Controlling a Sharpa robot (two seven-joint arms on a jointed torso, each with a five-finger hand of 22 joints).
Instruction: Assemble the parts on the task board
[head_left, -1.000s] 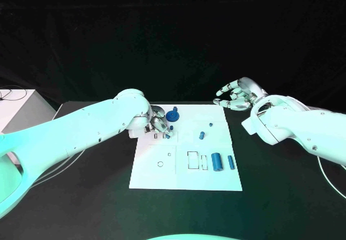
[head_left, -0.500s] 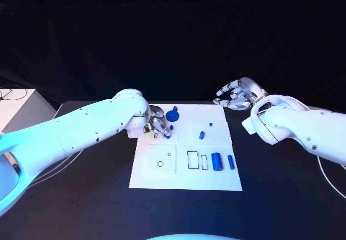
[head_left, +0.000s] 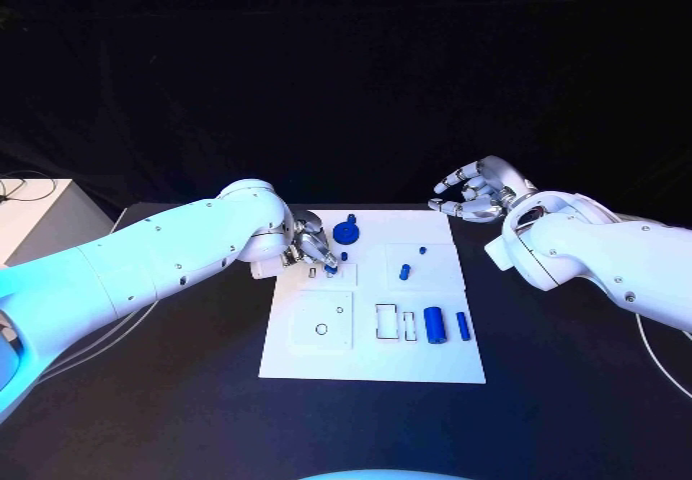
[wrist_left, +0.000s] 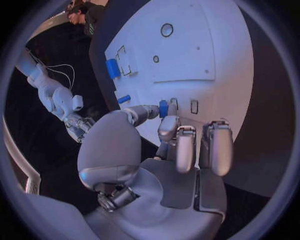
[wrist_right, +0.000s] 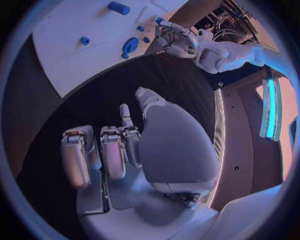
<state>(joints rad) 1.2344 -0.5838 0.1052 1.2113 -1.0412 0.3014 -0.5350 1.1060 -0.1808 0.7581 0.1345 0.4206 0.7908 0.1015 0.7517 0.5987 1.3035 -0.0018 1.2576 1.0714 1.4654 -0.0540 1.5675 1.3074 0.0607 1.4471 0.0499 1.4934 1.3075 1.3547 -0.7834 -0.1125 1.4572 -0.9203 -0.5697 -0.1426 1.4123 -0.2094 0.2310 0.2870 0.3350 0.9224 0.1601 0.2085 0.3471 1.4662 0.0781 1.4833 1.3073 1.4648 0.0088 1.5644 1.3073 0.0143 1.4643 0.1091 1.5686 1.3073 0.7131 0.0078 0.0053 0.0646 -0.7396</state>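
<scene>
The white task board (head_left: 375, 355) lies in the middle of the black table. My left hand (head_left: 309, 249) hovers over its far left part and pinches a small blue part (wrist_left: 163, 108) between thumb and a finger, just above the board (wrist_left: 206, 55). A blue gear-like part (head_left: 346, 232) stands beside that hand. A short blue peg (head_left: 404, 269), a thick blue cylinder (head_left: 433, 324) and a thin one (head_left: 462, 324) lie further right. My right hand (head_left: 476, 194) hangs off the board's far right corner, fingers apart and half curled, holding nothing.
A white box (head_left: 36, 215) stands at the table's far left edge. The board carries an outlined rectangular slot (head_left: 387, 320) and a small ring-shaped hole (head_left: 320, 327) near its front. Bare black table surrounds the board on all sides.
My left hand has turned slightly over the board's far left part, still pinching the small blue part. The right hand has stayed where it was.
</scene>
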